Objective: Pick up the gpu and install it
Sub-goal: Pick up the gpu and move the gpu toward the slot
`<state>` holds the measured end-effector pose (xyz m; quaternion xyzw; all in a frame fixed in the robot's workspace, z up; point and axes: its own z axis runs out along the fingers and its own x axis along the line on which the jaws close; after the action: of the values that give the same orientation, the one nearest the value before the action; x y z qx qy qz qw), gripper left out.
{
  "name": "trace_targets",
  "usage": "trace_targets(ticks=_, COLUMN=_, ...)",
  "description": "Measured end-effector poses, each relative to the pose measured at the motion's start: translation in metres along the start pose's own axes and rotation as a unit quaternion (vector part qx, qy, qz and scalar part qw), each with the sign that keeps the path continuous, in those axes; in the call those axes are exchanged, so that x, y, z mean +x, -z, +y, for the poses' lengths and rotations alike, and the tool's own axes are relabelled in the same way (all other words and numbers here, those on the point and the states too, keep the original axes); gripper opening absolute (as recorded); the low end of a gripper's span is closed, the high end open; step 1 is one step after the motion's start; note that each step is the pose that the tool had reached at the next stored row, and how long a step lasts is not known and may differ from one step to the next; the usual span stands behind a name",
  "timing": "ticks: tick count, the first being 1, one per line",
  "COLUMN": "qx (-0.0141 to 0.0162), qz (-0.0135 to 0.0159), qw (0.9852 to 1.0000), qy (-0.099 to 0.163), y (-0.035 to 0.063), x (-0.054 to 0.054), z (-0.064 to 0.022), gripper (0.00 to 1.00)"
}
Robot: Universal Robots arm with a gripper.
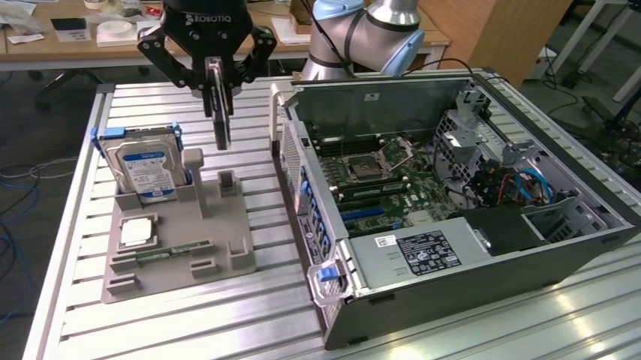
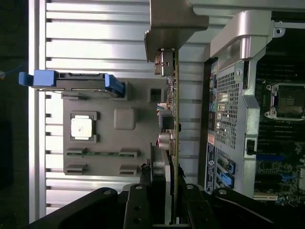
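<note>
My gripper (image 1: 218, 88) hangs above the table between the grey parts holder (image 1: 180, 255) and the open computer case (image 1: 481, 289). It is shut on the gpu (image 1: 219, 127), which points straight down from the fingers as a dark, thin blade, clear of the holder. In the wrist view the gpu (image 2: 172, 109) runs edge-on out from the gripper (image 2: 164, 202), green board with small components and its metal end bracket (image 2: 174, 28) at the far end. It sits over the gap between holder (image 2: 124, 162) and case (image 2: 233, 109). Blue card slots (image 1: 362, 214) lie on the motherboard inside the case.
The holder carries an upright silver hard drive (image 1: 148, 169) in a blue frame, a square processor chip (image 1: 135, 232) and a narrow green memory stick (image 1: 176, 251). The case lies on its side with cables (image 1: 521, 184) and a power supply (image 1: 425, 251) inside. Desks stand behind.
</note>
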<state>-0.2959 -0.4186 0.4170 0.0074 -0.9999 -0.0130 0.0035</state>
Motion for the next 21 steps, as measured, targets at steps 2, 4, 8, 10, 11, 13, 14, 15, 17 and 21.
trace_targets(ticks=2, qx=-0.0006, qz=-0.0001, qw=1.0, qy=0.0, y=0.0006, x=0.0, z=0.0, gripper=0.28)
trace_targets(ticks=4, qx=-0.0012, qz=-0.0001, qw=1.0, qy=0.0, y=0.0006, x=0.0, z=0.0001, gripper=0.28)
trace_targets(ticks=8, qx=-0.0023, qz=-0.0001, qw=1.0, qy=0.0, y=0.0007, x=0.0, z=0.0, gripper=0.28)
trace_targets(ticks=10, qx=-0.0029, qz=0.0, qw=1.0, qy=0.0, y=0.0007, x=0.0, z=0.0, gripper=0.28)
trace_targets(ticks=11, qx=-0.0032, qz=-0.0001, qw=1.0, qy=0.0, y=0.0007, x=0.0, z=0.0, gripper=0.28)
trace_targets(ticks=13, qx=-0.0038, qz=0.0, qw=1.0, qy=0.0, y=0.0007, x=0.0, z=0.0, gripper=0.28)
trace_targets(ticks=14, qx=-0.0041, qz=-0.0001, qw=1.0, qy=0.0, y=0.0007, x=0.0, z=0.0, gripper=0.28)
trace_targets(ticks=15, qx=-0.0043, qz=-0.0001, qw=1.0, qy=0.0, y=0.0007, x=0.0, z=0.0, gripper=0.28)
trace_targets(ticks=17, qx=-0.0048, qz=-0.0001, qw=1.0, qy=0.0, y=0.0007, x=-0.0002, z=0.0, gripper=0.28)
trace_targets(ticks=21, qx=-0.0048, qz=0.0, qw=1.0, qy=0.0, y=0.0007, x=-0.0018, z=0.0, gripper=0.28)
